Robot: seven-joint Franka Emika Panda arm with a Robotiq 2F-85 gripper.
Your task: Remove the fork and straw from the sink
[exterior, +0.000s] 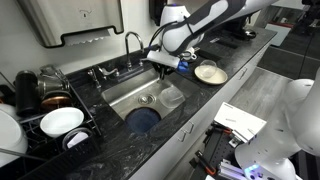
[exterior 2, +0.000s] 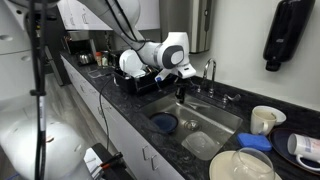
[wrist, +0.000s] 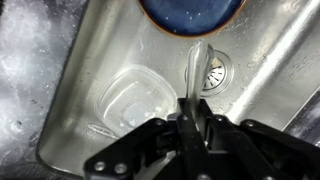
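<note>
Closest to the wrist camera, the gripper [wrist: 193,106] is pinching what looks to be a metal utensil [wrist: 197,65]. The utensil is faint against the steel, so that name is only likely. Both fingers are pressing together on its lower end, and the utensil is pointing away from them over the sink [wrist: 95,55], its far tip sitting just beside the drain [wrist: 216,70] in this view.

On the sink floor a clear plastic container [wrist: 133,102] is lying to one side of the gripper, apart from the drain. Beyond the drain a blue bowl [wrist: 190,10] is resting in the basin, cut off by the picture's edge.

In both exterior views the arm is reaching in over the basin, with the gripper [exterior: 166,63] [exterior 2: 186,76] hanging above the sink [exterior: 122,95] [exterior 2: 218,115] near the curved faucet [exterior: 131,42] [exterior 2: 210,68]. The blue bowl [exterior: 143,120] [exterior 2: 165,124] is sitting at the front of the basin.

On the black speckled worktop [exterior: 200,100] a cream plate [exterior: 210,72] is lying beside the sink. On the opposite side, a black wire dish rack [exterior: 88,122] [exterior 2: 142,88] is holding white dishes.
</note>
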